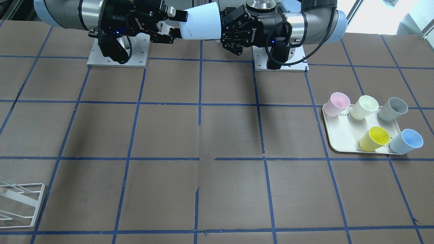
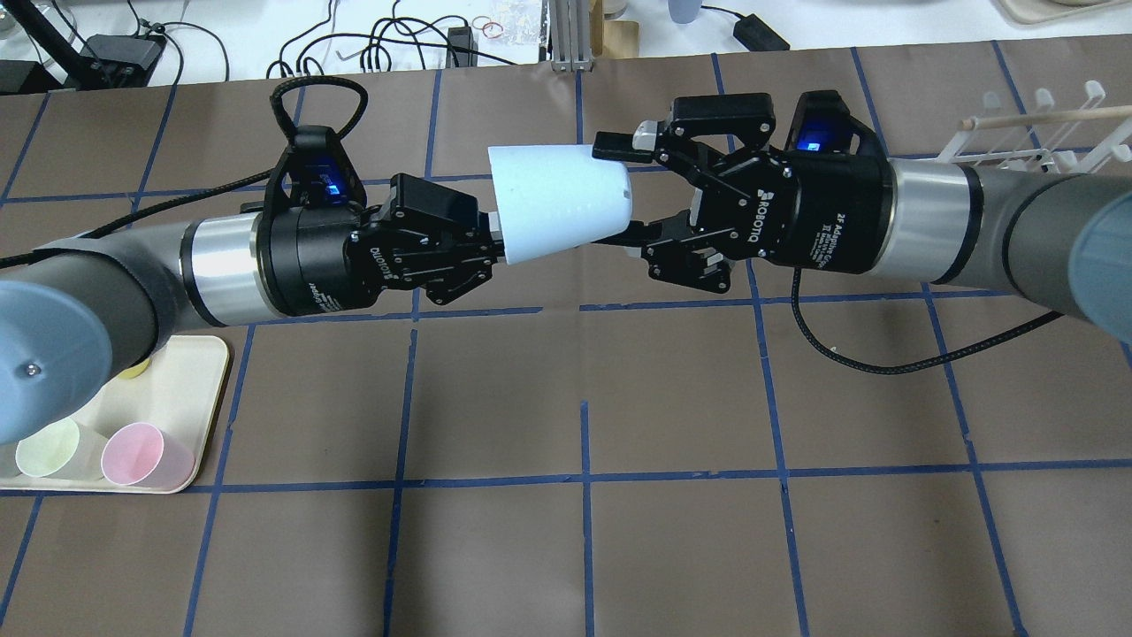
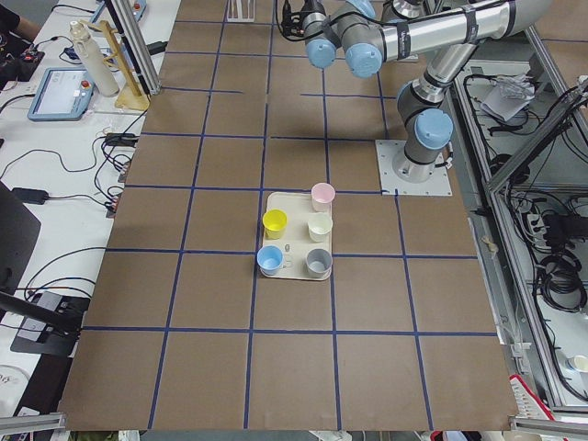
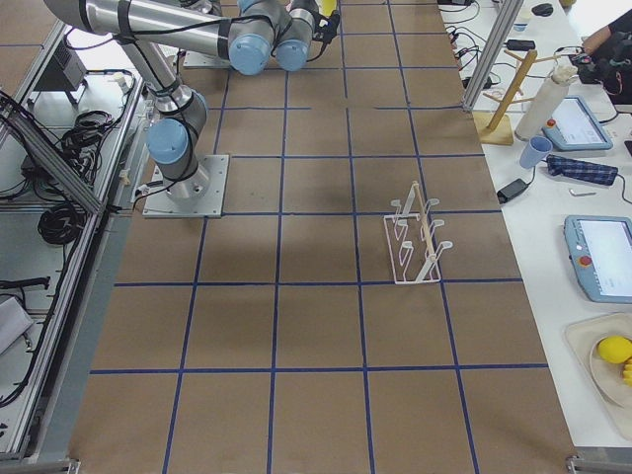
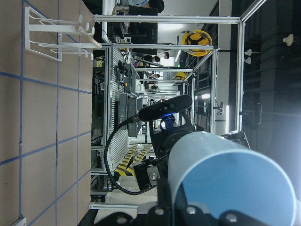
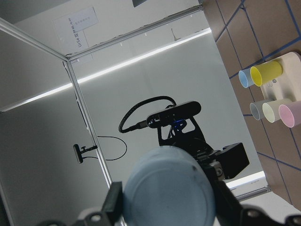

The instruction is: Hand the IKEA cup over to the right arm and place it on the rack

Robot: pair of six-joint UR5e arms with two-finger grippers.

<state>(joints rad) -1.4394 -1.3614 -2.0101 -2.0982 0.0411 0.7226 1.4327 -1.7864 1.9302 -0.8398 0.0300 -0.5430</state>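
The pale-blue IKEA cup (image 2: pixel 562 203) lies on its side in the air between the two arms, high above the table; it also shows in the front view (image 1: pixel 201 23). My left gripper (image 2: pixel 498 248) is shut on the cup's wide rim. My right gripper (image 2: pixel 623 190) is closed around the cup's narrow base. The right wrist view shows the cup's base (image 6: pixel 169 188) between the fingers. The white wire rack (image 2: pixel 1044 133) stands on the table on my right side, also in the front view (image 1: pixel 20 203).
A cream tray (image 1: pixel 339 135) on my left side holds a pink, a pale-yellow, a grey, a bright yellow (image 1: pixel 374 138) and a second blue cup (image 1: pixel 407 140). The two arm bases (image 1: pixel 117 54) stand at the table's near edge.
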